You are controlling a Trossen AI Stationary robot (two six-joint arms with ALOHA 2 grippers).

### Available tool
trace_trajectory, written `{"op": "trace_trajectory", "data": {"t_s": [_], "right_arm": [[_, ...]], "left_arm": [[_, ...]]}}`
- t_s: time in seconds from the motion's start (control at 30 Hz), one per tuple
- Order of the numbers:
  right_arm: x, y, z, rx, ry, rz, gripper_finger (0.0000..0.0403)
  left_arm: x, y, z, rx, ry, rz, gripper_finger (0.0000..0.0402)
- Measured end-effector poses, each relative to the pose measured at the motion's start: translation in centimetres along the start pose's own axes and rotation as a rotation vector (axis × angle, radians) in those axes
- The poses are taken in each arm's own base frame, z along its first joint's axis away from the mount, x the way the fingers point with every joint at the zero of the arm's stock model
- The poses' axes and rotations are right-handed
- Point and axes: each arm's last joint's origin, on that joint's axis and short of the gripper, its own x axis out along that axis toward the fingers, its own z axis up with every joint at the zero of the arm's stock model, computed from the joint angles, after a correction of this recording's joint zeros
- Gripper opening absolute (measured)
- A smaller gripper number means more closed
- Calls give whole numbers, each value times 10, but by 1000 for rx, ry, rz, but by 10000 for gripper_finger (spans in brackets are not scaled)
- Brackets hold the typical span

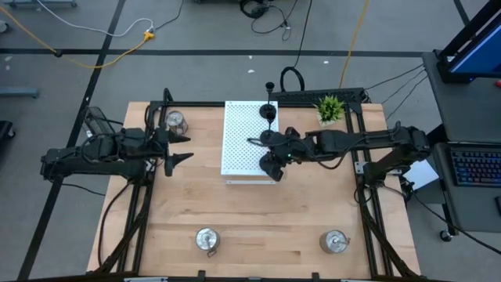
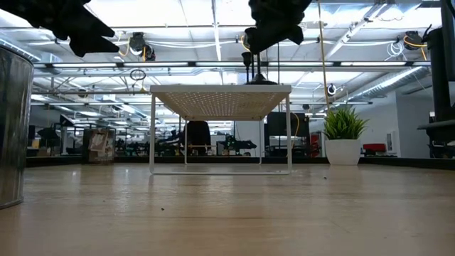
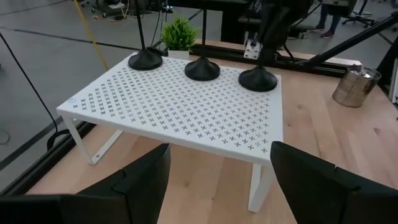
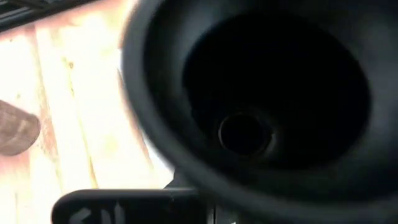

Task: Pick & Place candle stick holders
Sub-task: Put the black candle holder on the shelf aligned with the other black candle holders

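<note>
Three matte black candle stick holders stand by their round bases on the white perforated board (image 1: 241, 145): one at its far right (image 1: 268, 111), one in the middle (image 3: 202, 68), one at its near right (image 3: 258, 79). My right gripper (image 1: 272, 163) is over the near-right one and shut on its upper part. Its cup (image 4: 249, 93) fills the right wrist view. My left gripper (image 1: 182, 149) is open and empty, left of the board, its fingers (image 3: 143, 180) pointing at it. Three silver holders stand on the table: far left (image 1: 176, 121), near left (image 1: 207, 240), near right (image 1: 335, 242). My right gripper holds the near-right black holder by its upper part, below the cup (image 4: 186, 186), coming from above. The gripper itself hides the place of contact. The holder stands upright with its round base (image 3: 258, 79) on the board.
A small green potted plant (image 1: 329, 108) stands at the far edge, right of the board. The board stands on thin white legs (image 2: 152, 131) above the table. Bare wood lies between the board and the two near silver holders.
</note>
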Motion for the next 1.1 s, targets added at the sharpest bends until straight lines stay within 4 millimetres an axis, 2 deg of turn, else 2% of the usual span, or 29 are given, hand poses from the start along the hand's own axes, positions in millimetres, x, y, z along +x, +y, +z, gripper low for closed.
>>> {"op": "trace_trajectory", "data": {"t_s": [1.1], "right_arm": [[0,-1,1,-23,-19,-19,11]], "left_arm": [[0,0,-2,-10,23,2,285]]}}
